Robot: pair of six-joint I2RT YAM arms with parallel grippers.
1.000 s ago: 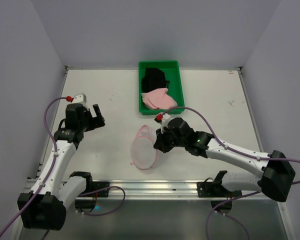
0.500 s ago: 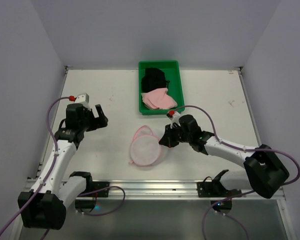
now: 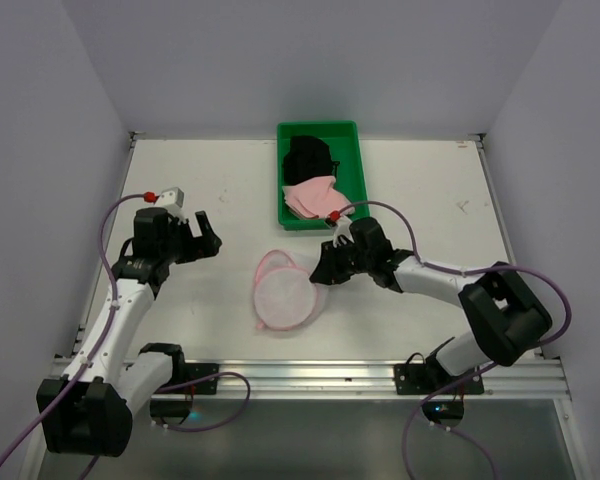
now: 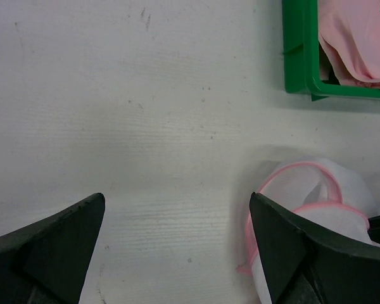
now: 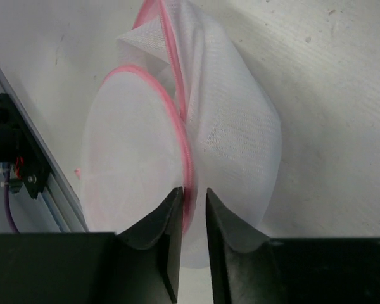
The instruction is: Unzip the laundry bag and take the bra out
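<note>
Mesh laundry bag (image 3: 283,297) seems limp and light; we take its pink trim (image 5: 187,166), straddled by the near-closed right gripper (image 5: 193,193), hold unclear; left gripper (image 4: 177,197) wide, empty.

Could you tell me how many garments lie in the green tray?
2: black garment at the far end, pink garment at the near end; more may be hidden.

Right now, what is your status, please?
Left gripper open, empty. Right gripper straddles pink trim of white mesh drum bag; grip unclear. Green plastic tray beyond.
</note>
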